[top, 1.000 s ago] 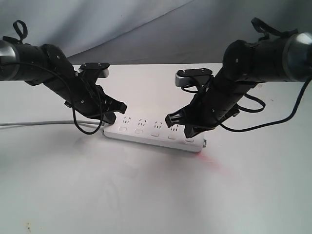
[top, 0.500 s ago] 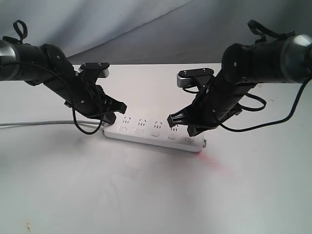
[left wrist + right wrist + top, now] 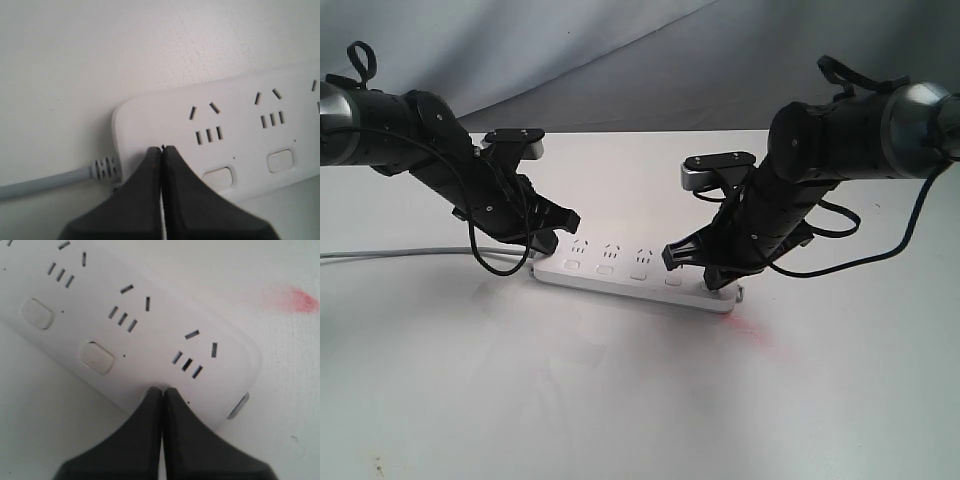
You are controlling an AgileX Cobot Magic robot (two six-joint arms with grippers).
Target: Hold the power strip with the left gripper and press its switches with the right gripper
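Observation:
The white power strip (image 3: 620, 270) lies flat on the table, its grey cord (image 3: 400, 253) running off to the left. My left gripper (image 3: 555, 242) is shut, and its joined tips (image 3: 162, 149) rest on the strip's (image 3: 250, 125) cord end beside the first switch (image 3: 218, 176). At the strip's other end my right gripper (image 3: 705, 277) is also shut. Its tips (image 3: 162, 390) touch the strip (image 3: 150, 335) just past the last socket and hide the end switch. Two other switches (image 3: 97, 357) (image 3: 37, 313) show bare in the right wrist view.
A red smear (image 3: 757, 332) marks the white table just beyond the strip's right end, also visible as a red smear (image 3: 292, 299) from the right wrist. A grey backdrop (image 3: 620, 50) rises behind the table. Loose black cables (image 3: 500, 262) hang from both arms.
My right gripper has come down and slightly left onto the strip's right end, covering the last switch. The left gripper and the strip have stayed put.

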